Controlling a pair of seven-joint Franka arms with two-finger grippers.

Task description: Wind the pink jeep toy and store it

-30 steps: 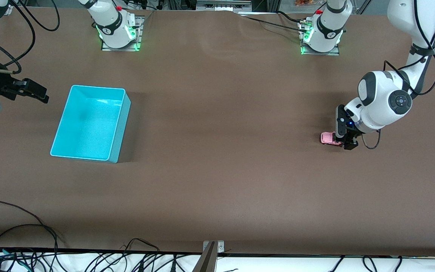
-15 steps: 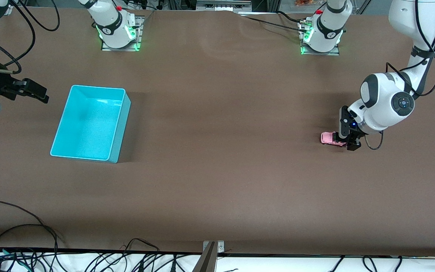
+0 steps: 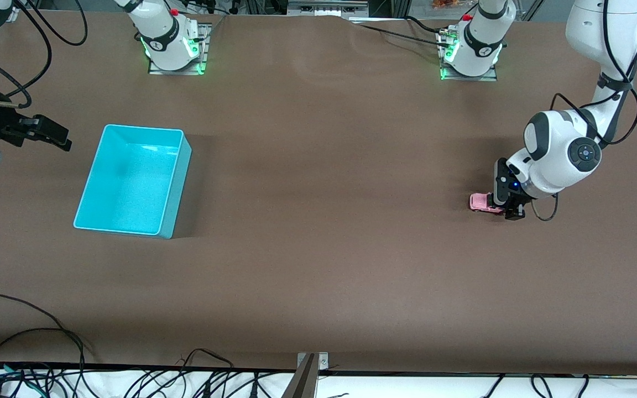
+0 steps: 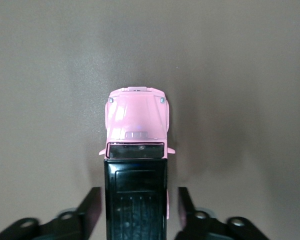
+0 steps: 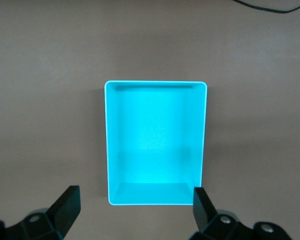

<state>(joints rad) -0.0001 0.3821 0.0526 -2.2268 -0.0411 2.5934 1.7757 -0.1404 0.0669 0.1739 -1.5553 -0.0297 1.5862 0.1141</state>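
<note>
Bin (image 3: 132,182) first, going across the front view: a cyan tub, empty inside, toward the right arm's end of the table. The right gripper (image 3: 47,135) waits off that end with its fingers spread wide on nothing; its wrist view looks down on the bin (image 5: 156,145) framed between them.

Toward the left arm's end sits the jeep (image 3: 483,202), pink, wheels on the table, well apart from the bin. The left gripper (image 3: 509,213) is down at its rear. In the left wrist view the fingers (image 4: 88,207) stand apart on either side of the black roofed back half of the jeep (image 4: 136,120), with a visible gap on each side, so nothing is clamped.

Judging by its look, the jeep is light, hard plastic and glossy, so likely slippery. The flat body sides beside the roof seem the best hold, with the wheels left free to roll for winding.
</note>
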